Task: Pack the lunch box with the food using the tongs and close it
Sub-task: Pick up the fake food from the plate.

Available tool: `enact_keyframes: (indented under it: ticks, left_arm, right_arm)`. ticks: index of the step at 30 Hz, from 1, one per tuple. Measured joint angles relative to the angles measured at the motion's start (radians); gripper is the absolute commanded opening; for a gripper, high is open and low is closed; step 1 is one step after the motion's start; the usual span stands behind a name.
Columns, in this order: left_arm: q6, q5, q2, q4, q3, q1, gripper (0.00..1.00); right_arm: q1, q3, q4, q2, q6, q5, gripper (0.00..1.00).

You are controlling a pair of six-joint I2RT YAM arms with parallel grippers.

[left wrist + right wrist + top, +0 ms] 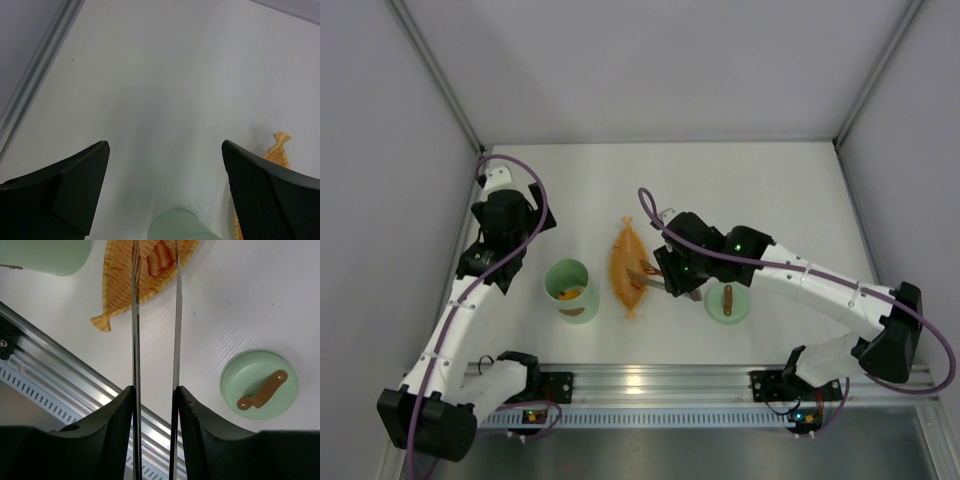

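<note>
Loads of bare table [720, 190] is left across the upper half of the top view, easily crossed. The lower middle is crowded tho: lunch box [578, 312], leaf dish [620, 255] and lid [728, 303] are lined up with narrow gaps between, and the dish is overhung by the right gripper [155, 392] and tongs [135, 315].

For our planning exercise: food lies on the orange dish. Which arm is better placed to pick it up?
Right. Its end effector grips the tongs, their arms either side of the food on the dish. The left end effector is open, empty, near the box.
</note>
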Motion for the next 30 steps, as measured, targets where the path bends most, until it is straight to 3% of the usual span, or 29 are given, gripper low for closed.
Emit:
enact_keyframes:
  ticks: [30]
  left_arm:
    - [0.000, 0.000, 0.000, 0.000, 0.000, 0.000, 0.99]
  right_arm:
    - [0.026, 0.031, 0.044, 0.119, -0.082, 0.048, 0.40]
